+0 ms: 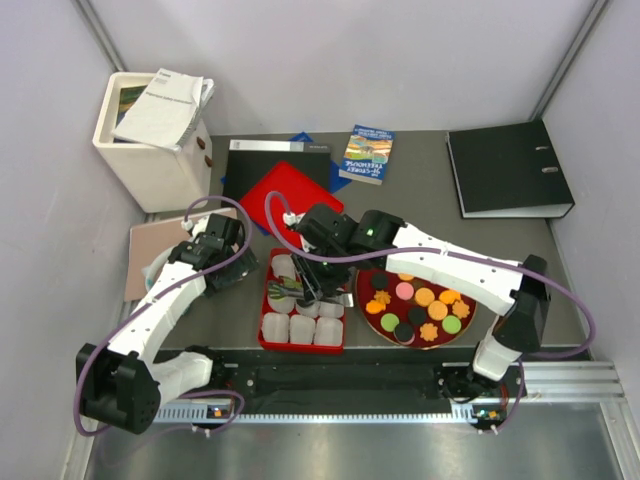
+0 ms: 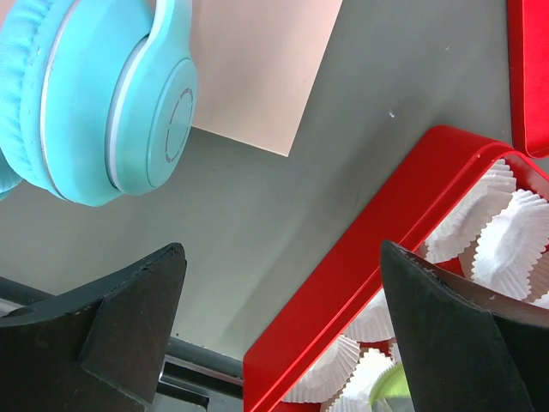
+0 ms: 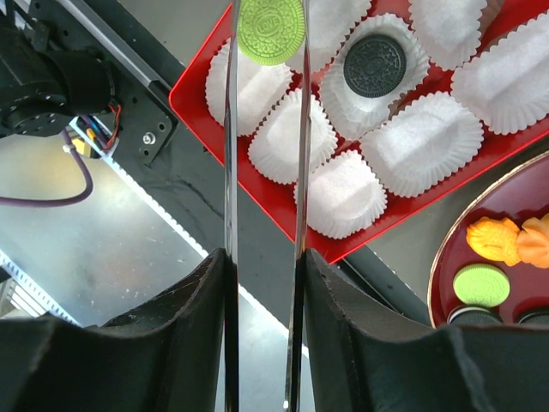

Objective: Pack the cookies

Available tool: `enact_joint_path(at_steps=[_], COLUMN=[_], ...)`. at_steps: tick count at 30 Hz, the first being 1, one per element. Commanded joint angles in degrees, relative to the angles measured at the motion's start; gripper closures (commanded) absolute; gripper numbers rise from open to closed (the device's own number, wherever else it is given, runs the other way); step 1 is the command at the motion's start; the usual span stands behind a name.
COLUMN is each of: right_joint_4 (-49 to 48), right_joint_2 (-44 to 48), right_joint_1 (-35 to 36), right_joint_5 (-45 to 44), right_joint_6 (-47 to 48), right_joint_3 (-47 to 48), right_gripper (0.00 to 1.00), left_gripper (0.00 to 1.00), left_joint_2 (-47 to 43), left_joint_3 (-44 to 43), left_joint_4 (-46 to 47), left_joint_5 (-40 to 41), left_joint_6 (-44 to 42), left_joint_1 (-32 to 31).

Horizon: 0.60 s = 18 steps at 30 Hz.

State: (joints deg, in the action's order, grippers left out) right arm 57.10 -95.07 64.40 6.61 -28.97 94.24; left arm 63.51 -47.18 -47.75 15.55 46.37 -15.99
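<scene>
My right gripper [image 3: 264,266] is shut on metal tongs [image 3: 230,172]. The tongs pinch a green cookie [image 3: 271,30] above the red tray [image 3: 190,107] of white paper liners. A black cookie [image 3: 375,65] lies in one liner. In the top view the tongs' tip and green cookie [image 1: 284,290] hang over the tray's [image 1: 265,318] left half. The dark red plate [image 1: 469,322] to the right holds several cookies [image 1: 425,297] in black, green, orange and pink. My left gripper [image 2: 281,257] is open and empty, just left of the tray's wall [image 2: 360,283].
Turquoise headphones [image 2: 103,94] and a pink board [image 2: 257,69] lie left of the tray. A white box with papers [image 1: 155,130], a red lid [image 1: 285,190], a book [image 1: 367,153] and a black binder [image 1: 508,168] stand at the back.
</scene>
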Motion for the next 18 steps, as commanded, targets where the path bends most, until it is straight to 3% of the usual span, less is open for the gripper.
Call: enact_joint_path(at_steps=[1,4,8,11,18], right_joint_4=[-2.26,-1.73,-1.73,-1.55,2.04], right_joint_2=[-1.08,-1.7,-2.23,-2.23,0.13], right_joint_1=[0.9,0.9,0.99,0.9,0.55], right_joint_5=[-0.37,-0.37,-0.81,-1.25,-6.43], right_joint_6=[0.93,1.28,1.29,1.2,0.59], right_joint_3=[2.7,3.06,3.32,3.85,6.4], right_gripper=[0.63,0.62,0.49,0.45,0.43], left_gripper=[0.01,0.01,0.01,0.01,0.01], left_joint_2=[-0.93,-0.75,-0.75,-0.66,0.21], left_joint_3=[-0.02,-0.02,0.07,-0.02,-0.37], left_joint_4=[-0.59,-0.51,-0.42,-0.15,0.28], left_joint_5=[1.06,1.15,1.15,1.32,1.15], left_joint_6=[0.04,-0.14,-0.23,-0.31,-0.49], left_joint_1=[0.34,0.34,0.34,0.34,0.34])
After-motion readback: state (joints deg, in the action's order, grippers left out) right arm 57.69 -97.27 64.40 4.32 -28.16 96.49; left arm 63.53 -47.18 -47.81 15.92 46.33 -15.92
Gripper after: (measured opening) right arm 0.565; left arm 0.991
